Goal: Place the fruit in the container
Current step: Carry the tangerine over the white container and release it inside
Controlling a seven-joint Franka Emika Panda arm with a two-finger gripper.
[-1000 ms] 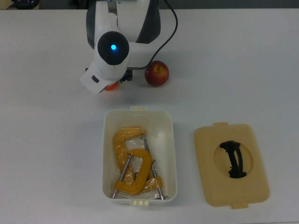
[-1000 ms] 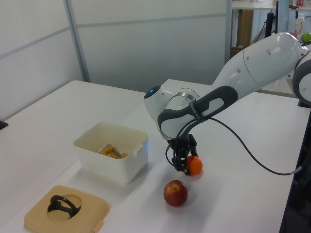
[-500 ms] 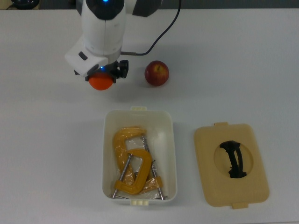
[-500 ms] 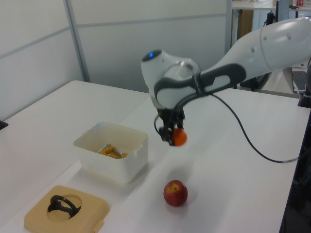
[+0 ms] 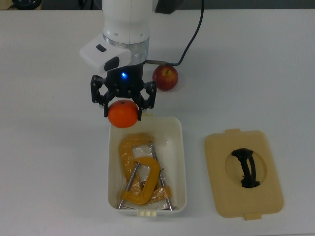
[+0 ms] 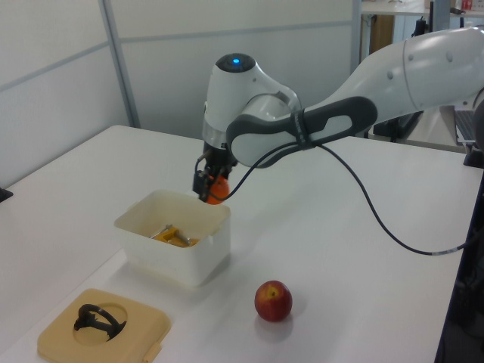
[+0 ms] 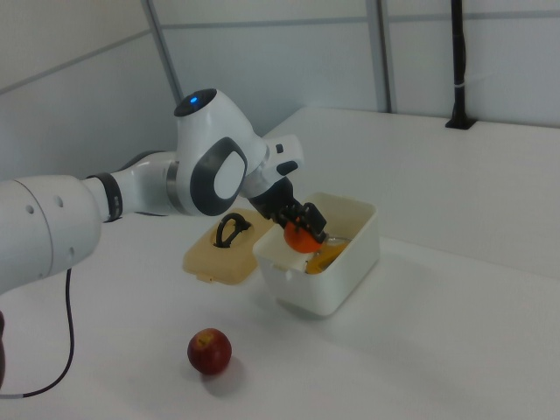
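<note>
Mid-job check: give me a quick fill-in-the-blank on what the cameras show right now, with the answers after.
1. The gripper holds the ____ above the white tub's rim.
2. The apple rests on the ____.
3. Yellow ____ lie inside the tub.
4. The beige lid lies on the top view's ____ of the tub.

Answers: mandarin; table; C-clamps; right

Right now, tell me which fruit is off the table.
The orange mandarin, held in the gripper above the white tub's rim. The red apple sits on the table.

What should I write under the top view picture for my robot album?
Gripper carries the mandarin over the container rim; the apple waits on the table.
</note>
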